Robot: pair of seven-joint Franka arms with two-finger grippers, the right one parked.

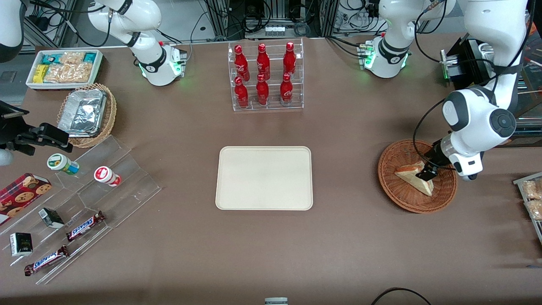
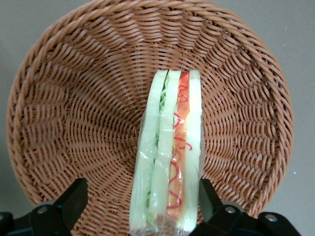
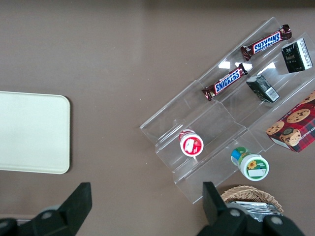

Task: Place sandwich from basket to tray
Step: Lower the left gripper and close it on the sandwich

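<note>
The sandwich (image 1: 410, 173) (image 2: 170, 152) lies on its side in the reddish-brown wicker basket (image 1: 400, 199) (image 2: 74, 98), toward the working arm's end of the table. Its wrapped edge shows green, orange and red filling. My left gripper (image 1: 427, 173) (image 2: 141, 194) is above the basket, open, with its black fingers (image 2: 74, 196) above the sandwich. Both fingers are still clear of the bread. The cream tray (image 1: 264, 178) (image 3: 32, 132) lies flat at the table's middle with nothing on it.
A clear rack of red cola bottles (image 1: 264, 76) stands farther from the front camera than the tray. Toward the parked arm's end are a white snack bin (image 1: 63, 67), a tan basket with foil containers (image 1: 87, 114) and an acrylic stand with Snickers bars (image 1: 84, 224). Snack packets (image 1: 531, 199) lie beside the basket.
</note>
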